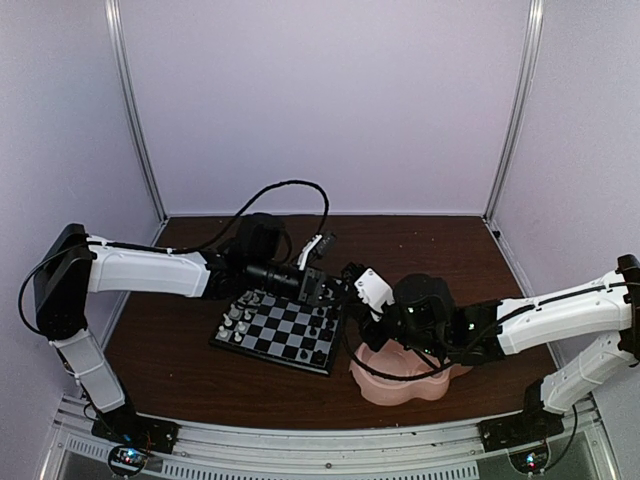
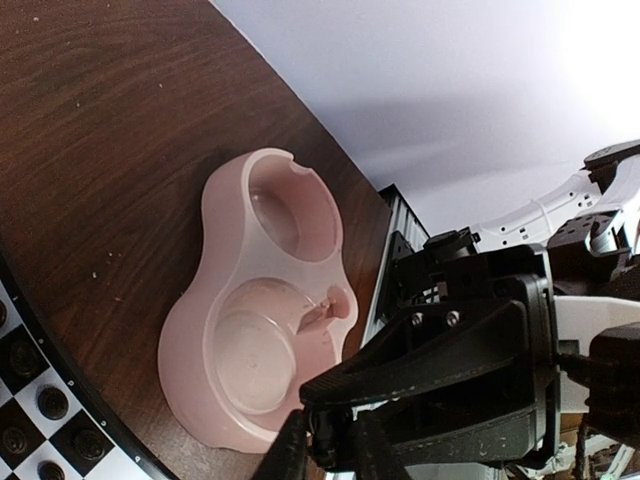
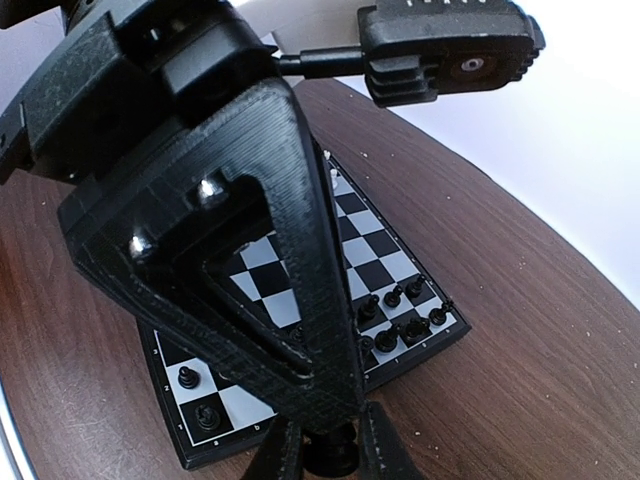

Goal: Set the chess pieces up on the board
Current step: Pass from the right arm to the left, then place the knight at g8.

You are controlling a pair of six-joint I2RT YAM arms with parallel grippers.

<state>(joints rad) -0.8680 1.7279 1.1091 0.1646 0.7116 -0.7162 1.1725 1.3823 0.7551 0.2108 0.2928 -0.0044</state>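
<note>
Task item: a small square chessboard (image 1: 283,330) with black and pale grey checks and a thin dark border lay flat near the middle of the dark brown wood-grain tabletop (image 1: 180,380), turned slightly askew to the table edge. Tiny white plastic chessmen (image 1: 237,315) stood in rows along its left edge, and tiny black plastic chessmen (image 1: 320,337) stood along its right edge. All the pieces that could be made out were upright. A pale pink plastic double-bowl dish (image 1: 385,388) sat just beside the board's near right corner. Whether the two touched could not be told.

Left arm: it reached in from the left, low and nearly level, across the far side of the board. The left gripper (image 2: 327,455) pointed towards the right arm, above the board's far right corner. In its wrist view the fingers stood close together around a dark mass. Whether they were pressed on anything could not be told.

Right arm: it stretched in from the right over the pink dish, and the right gripper (image 3: 330,448) met the left gripper tip to tip. Its fingers (image 3: 385,452) were closed on a small dark round item, judged to be a single black chessman (image 3: 330,460), held above the table beside the board.
</note>
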